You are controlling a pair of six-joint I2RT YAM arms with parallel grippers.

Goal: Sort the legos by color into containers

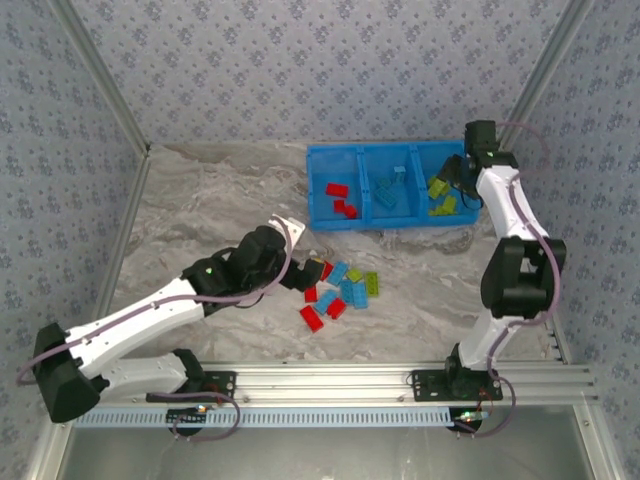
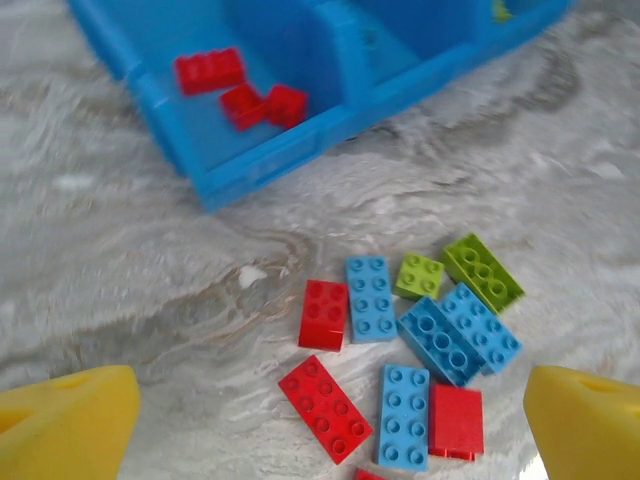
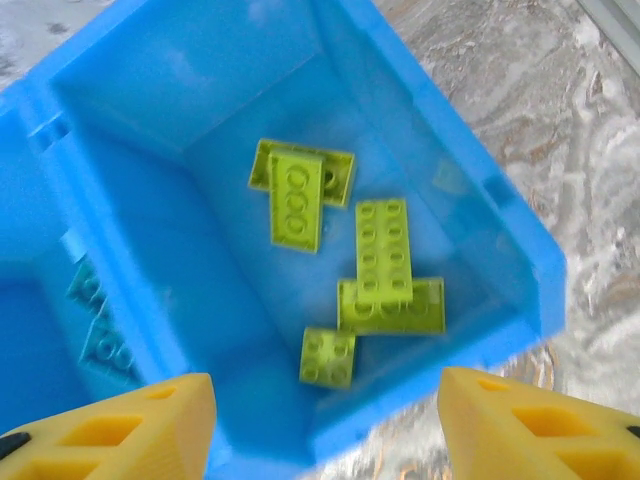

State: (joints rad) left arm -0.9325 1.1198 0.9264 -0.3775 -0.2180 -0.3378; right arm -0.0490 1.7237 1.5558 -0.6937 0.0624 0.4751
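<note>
Loose legos (image 1: 338,292) in red, light blue and yellow-green lie in a cluster on the table. My left gripper (image 1: 303,273) hovers just left of them, open, with nothing between its fingers. From the left wrist, a long red brick (image 2: 324,408) and a blue brick (image 2: 404,415) lie below the open left gripper (image 2: 330,430). The blue containers (image 1: 335,148) stand at the back: red bricks (image 1: 340,198) on the left, blue bricks (image 1: 395,186) in the middle, green bricks (image 1: 440,192) on the right. My right gripper (image 1: 456,178) hangs open over the green compartment. Several green bricks (image 3: 384,250) lie below the right gripper (image 3: 330,425).
The marble table (image 1: 220,200) has free room to the left of the bin. Patterned walls close in the back and sides. A metal rail (image 1: 400,385) runs along the near edge. The bin's front wall (image 2: 260,170) stands a short way beyond the pile.
</note>
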